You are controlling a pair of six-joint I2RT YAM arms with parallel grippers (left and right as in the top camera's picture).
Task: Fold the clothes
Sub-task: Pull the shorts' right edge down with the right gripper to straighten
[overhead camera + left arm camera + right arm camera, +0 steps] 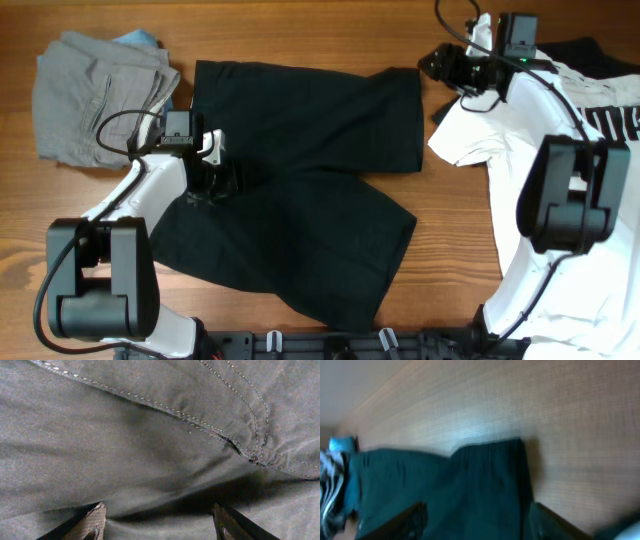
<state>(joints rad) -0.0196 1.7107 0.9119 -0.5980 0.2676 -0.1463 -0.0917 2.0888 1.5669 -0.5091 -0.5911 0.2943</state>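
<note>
**Black shorts spread flat, both hands released**

Nearest the robot, at the lower left of the overhead frame, the left arm reaches up to the left hand (213,180). It sits low over the left part of the black shorts (310,190). In the left wrist view its fingers (94,521) stand wide apart at the bottom edge, released, with nothing pinched between them. The black shorts (125,455) fill that frame beneath them, and a stitched seam (200,422) curves across the upper right. Whether the fingertips touch the fabric cannot be told.

The black shorts lie spread on the wooden table (300,30) in the middle of the overhead frame. One part reaches toward the upper right and another toward the lower middle.

Along the right side, the white PUMA T-shirt (470,135) runs from the lower right to the upper right, partly under the right arm.

Farther off, the grey shorts (95,95) lie bunched at the upper left, just beside the black shorts' upper left corner. A blue cloth (140,38) shows at their top edge.

The right hand (437,65) is at the upper right, over bare table between the black shorts' upper right corner and the T-shirt. Its wrist view is blurred, but the fingers (415,520) stand apart, released and empty. Beyond them are an edge of the black shorts (470,490), the table (560,420) and, at the far left, the blue cloth (342,442).
</note>
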